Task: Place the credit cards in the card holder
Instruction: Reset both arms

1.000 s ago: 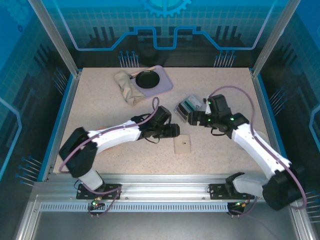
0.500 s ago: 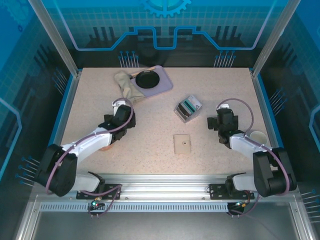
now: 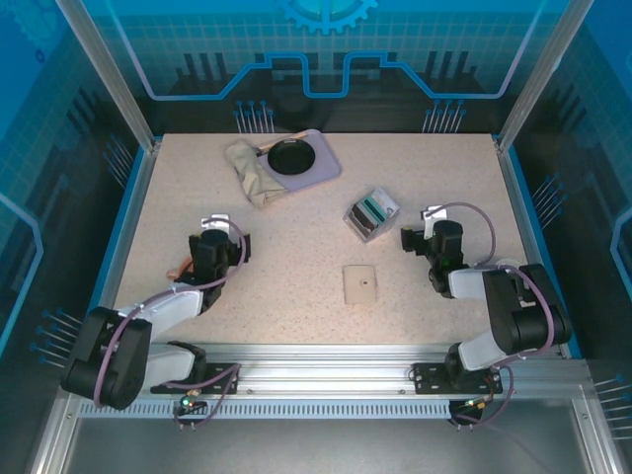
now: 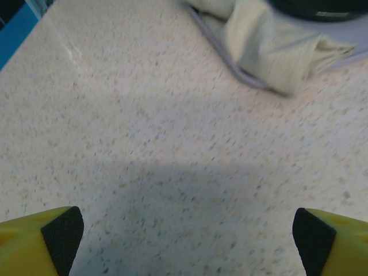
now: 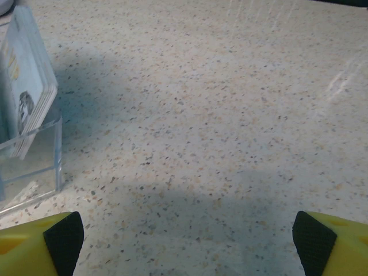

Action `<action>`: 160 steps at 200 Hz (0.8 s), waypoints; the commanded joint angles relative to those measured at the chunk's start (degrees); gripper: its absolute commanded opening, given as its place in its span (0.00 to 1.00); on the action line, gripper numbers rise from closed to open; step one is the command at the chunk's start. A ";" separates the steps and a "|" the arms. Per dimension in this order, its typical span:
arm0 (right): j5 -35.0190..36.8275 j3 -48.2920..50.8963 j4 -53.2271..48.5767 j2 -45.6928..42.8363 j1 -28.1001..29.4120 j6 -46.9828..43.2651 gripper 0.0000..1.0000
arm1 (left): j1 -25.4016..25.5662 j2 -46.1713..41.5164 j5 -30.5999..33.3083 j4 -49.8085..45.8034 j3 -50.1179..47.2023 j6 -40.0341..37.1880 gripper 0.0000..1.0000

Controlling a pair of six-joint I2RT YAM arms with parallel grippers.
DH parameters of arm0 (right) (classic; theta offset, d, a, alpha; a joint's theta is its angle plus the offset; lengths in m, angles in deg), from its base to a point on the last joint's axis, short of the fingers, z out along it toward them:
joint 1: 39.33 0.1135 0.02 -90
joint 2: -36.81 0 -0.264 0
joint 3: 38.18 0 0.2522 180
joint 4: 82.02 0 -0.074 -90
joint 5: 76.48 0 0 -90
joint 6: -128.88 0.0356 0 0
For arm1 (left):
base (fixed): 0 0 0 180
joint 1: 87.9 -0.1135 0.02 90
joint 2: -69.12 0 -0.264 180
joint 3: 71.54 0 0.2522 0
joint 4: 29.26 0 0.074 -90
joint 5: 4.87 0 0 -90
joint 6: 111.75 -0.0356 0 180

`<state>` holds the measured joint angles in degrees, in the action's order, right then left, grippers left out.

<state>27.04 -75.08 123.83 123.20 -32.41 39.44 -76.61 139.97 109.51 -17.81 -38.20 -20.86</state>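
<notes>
The left pincer (image 4: 185, 238) is hovering low over the bare speckled worktop (image 3: 296, 257), its yellow, black-padded fingers (image 4: 62, 233) spread wide and grasping nothing. A crumpled beige cloth (image 4: 270, 52) is lying ahead of it against the edge of a lavender tray (image 3: 328, 163). The right pincer (image 5: 185, 238) is likewise hanging released and empty over the right side of the worktop. The credit cards (image 3: 372, 211) are standing on edge in a small clear box (image 5: 34, 167), which is sitting to the left in the right wrist view. The card holder (image 3: 360, 284) is lying flat and closed with its tan side and snap dot up. It is resting nearer the arm bases than the cards and apart from both pincers.
</notes>
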 commanded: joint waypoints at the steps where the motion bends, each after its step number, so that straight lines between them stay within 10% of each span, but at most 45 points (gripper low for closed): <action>1: -1.79 -0.20 6.47 -0.20 -1.60 -0.04 0.96 | -4.56 3.24 -9.24 15.70 -0.15 -1.89 0.98; 160: -1.98 -0.49 5.87 -0.17 -1.80 0.15 1.00 | -9.88 16.07 -15.15 20.72 3.80 0.26 0.99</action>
<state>25.84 -75.08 128.01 123.20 -33.38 39.46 -86.33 155.83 95.72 0.95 -35.30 -21.48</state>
